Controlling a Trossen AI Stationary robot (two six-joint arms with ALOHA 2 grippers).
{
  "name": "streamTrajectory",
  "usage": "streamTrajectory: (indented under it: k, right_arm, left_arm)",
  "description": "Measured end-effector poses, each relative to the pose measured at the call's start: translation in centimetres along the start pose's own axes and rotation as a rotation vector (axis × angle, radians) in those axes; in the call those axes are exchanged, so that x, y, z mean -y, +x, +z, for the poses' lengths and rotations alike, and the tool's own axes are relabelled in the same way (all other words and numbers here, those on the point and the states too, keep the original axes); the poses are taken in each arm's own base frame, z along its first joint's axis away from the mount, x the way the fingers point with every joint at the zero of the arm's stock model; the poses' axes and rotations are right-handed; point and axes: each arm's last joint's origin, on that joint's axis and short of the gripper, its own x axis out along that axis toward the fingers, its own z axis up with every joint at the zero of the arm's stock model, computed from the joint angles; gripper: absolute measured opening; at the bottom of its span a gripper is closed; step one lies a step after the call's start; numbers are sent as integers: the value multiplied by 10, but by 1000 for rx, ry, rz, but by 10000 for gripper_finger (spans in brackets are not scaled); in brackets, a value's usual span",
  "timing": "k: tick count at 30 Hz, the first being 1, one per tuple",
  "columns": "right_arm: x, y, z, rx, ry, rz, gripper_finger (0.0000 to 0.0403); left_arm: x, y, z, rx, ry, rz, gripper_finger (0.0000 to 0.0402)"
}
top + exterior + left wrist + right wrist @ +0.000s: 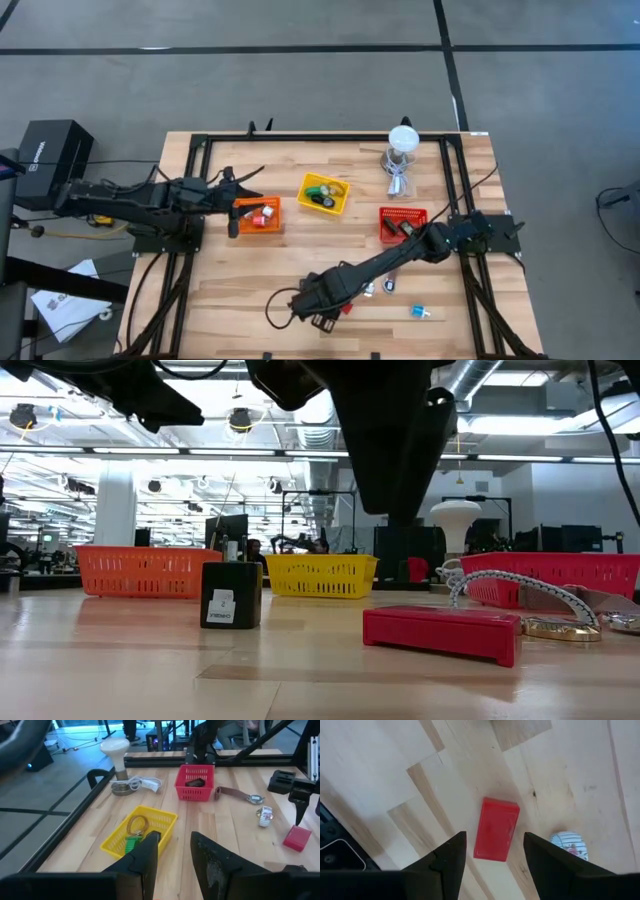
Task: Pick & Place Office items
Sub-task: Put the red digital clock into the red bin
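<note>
A red block point(496, 828) lies flat on the wooden table point(240, 290) near its front edge. My right gripper point(495, 836) hangs above the block, pointing down and open, one finger on each side, apart from it; the high view shows this gripper point(322, 300) beside the block point(346, 308). A white patterned bit point(570, 844) lies close by. Farther right a brown strip point(234, 794) with a silver disc point(256, 798) and a blue bit point(418, 312) rest on the table. My left gripper point(175, 836) is open, with nothing between its fingers, at the orange bin point(257, 213).
The yellow bin point(325, 193) holds a green piece and a ring. The red bin point(402, 222) holds a dark item. A white round-topped stand point(402, 140) with its cable stands at the far edge. A black box point(232, 595) stands next to the red block.
</note>
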Motion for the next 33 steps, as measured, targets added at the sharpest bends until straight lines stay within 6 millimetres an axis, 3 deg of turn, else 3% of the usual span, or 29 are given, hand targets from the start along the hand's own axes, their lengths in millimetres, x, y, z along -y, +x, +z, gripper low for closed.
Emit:
streamTrajectory:
  k: [19,27,33]
  right_arm:
    - [-3,0,-4,38,42,-34,189]
    - [-7,29,-2,-25,17,-55,189]
    - [-6,29,-2,-24,16,-66,189]
  left_arm:
    - [0,0,2,14,-3,1,110]
    - [0,0,2,15,-4,1,110]
    - [0,0,2,18,-4,1,110]
